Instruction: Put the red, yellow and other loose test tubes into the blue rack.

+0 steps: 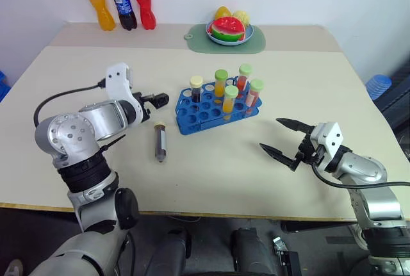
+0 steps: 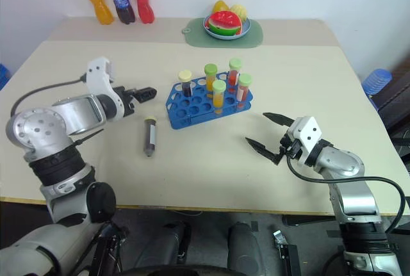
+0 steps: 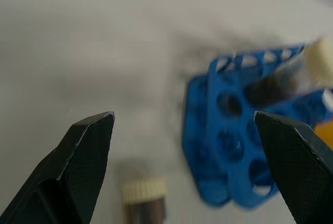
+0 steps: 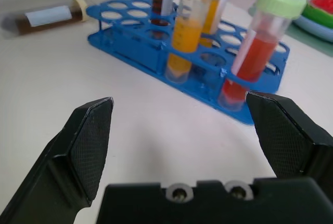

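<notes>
From the head camera, the blue rack (image 1: 216, 108) sits mid-table holding five upright tubes: a dark one with a cream cap (image 1: 196, 88) and four green-capped ones filled yellow or red. One loose dark tube (image 1: 159, 142) lies flat on the table (image 1: 192, 186) just left of the rack, cream cap toward the far side. The left gripper (image 1: 158, 100) hovers beside the rack's left end, empty; the right gripper (image 1: 286, 140) hangs right of the rack, fingers spread wide, empty. In the left wrist view its black fingers (image 3: 78, 167) stand far apart, framing the rack's end and the loose tube's cap (blurred). The right wrist view shows its fingers (image 4: 86, 146) parted before the rack.
</notes>
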`<action>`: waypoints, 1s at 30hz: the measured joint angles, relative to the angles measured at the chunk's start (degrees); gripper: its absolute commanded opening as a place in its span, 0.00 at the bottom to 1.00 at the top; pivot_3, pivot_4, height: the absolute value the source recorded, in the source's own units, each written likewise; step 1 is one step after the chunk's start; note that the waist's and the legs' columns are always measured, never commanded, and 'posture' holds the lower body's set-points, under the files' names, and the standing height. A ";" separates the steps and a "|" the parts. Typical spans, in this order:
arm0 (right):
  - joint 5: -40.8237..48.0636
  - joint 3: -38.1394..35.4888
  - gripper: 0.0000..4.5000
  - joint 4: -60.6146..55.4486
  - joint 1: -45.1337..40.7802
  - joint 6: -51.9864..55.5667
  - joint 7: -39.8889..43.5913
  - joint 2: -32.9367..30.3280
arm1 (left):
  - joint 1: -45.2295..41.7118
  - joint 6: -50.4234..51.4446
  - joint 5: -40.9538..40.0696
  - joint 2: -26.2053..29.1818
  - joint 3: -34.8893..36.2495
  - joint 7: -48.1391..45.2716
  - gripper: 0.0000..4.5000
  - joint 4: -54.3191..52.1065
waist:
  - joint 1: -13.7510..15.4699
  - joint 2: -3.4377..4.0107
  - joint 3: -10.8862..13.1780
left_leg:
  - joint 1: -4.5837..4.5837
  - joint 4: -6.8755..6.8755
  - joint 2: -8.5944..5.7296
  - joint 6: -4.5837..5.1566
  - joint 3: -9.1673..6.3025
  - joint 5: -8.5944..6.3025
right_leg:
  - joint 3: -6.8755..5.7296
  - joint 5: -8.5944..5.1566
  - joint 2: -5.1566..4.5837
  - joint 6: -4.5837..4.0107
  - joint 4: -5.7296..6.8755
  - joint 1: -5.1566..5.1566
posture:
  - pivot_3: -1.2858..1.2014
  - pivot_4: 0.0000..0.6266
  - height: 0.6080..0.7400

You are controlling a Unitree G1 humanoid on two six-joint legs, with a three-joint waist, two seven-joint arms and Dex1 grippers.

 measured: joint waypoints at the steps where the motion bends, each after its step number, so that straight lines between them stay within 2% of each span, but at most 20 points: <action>1: -0.17 0.21 1.00 0.56 -0.18 -0.38 0.01 0.47 | 0.71 0.00 -4.02 1.04 -0.06 3.23 0.99 1.31 | -0.04 0.00 0.00 | 0.00 0.01 0.00 -0.01 0.01 0.00 | 0.04 0.00 0.00 0.00 0.06 -0.05 | 0.52 0.24 1.00; 6: -0.89 1.22 1.00 1.70 -0.88 -2.05 0.11 0.83 | 2.52 -0.79 -29.50 8.03 -1.68 23.50 0.99 7.74 | -0.10 0.01 -0.01 | 0.01 0.02 0.02 0.00 0.11 -0.01 | 0.17 -0.01 -0.04 -0.02 0.53 -0.33 | 0.52 0.24 1.00; 8: -0.92 1.33 1.00 2.27 -0.98 -2.45 0.07 0.87 | 7.32 -8.42 -49.51 15.38 -9.51 36.34 0.99 9.04 | -0.20 0.00 -0.01 | 0.01 0.01 0.14 0.00 0.12 -0.01 | 0.24 -0.01 -0.09 -0.02 0.61 -0.39 | 0.52 0.24 1.00; 10: -0.99 1.39 1.00 2.84 -0.78 -2.81 -0.04 0.98 | 9.54 -14.87 -59.93 17.79 -14.09 44.71 0.99 8.99 | 0.12 0.00 -0.01 | 0.00 0.05 0.09 0.00 0.16 -0.01 | 0.27 -0.01 -0.12 -0.02 0.59 -0.38 | 0.52 0.24 1.00; 13: -1.04 1.90 1.00 2.91 -0.62 -3.58 -0.17 1.73 | 11.86 -20.80 -64.20 17.16 -17.96 51.39 0.99 7.59 | 0.61 0.00 -0.01 | 0.01 0.05 -0.02 -0.02 0.18 0.01 | 0.26 -0.01 -0.13 -0.03 0.54 -0.32 | 0.52 0.24 1.00; 19: -1.06 2.13 1.00 2.89 -0.08 -3.59 -0.56 1.87 | 12.26 -26.22 -64.91 11.56 -20.27 60.71 0.99 7.36 | 1.21 0.01 -0.02 | 0.01 0.05 -0.09 -0.10 0.25 0.05 | 0.27 -0.02 -0.09 -0.04 0.53 -0.35 | 0.52 0.24 1.00; 22: -1.09 2.13 1.00 2.82 -0.05 -3.56 -0.94 1.88 | 10.87 -26.71 -65.00 10.40 -20.84 64.18 0.80 10.16 | 1.22 0.01 -0.02 | 0.01 0.05 -0.09 -0.10 0.25 0.05 | 0.27 -0.02 -0.06 -0.04 0.53 -0.36 | 0.52 0.24 1.00; 27: -1.08 2.17 1.00 2.12 0.60 -3.50 -1.26 1.88 | 9.34 -27.28 -65.27 9.00 -20.80 67.94 0.26 13.18 | 1.26 0.00 -0.02 | 0.01 0.05 -0.10 -0.12 0.27 0.06 | 0.27 -0.02 -0.06 -0.04 0.52 -0.36 | 0.52 0.24 1.00; 28: -1.08 2.17 1.00 2.12 0.60 -3.50 -1.25 1.87 | 9.26 -27.30 -65.40 8.59 -20.63 68.27 0.18 13.29 | 1.26 0.01 -0.03 | 0.01 0.04 -0.10 -0.12 0.27 0.06 | 0.27 -0.02 -0.06 -0.04 0.52 -0.36 | 0.52 0.24 1.00; 30: -1.08 2.17 1.00 2.13 0.59 -3.50 -1.23 1.87 | 9.37 -26.92 -65.41 8.33 -20.09 68.13 0.18 13.31 | 1.23 0.01 -0.03 | 0.01 0.04 -0.09 -0.12 0.27 0.06 | 0.27 -0.02 -0.06 -0.04 0.52 -0.36 | 0.52 0.24 1.00</action>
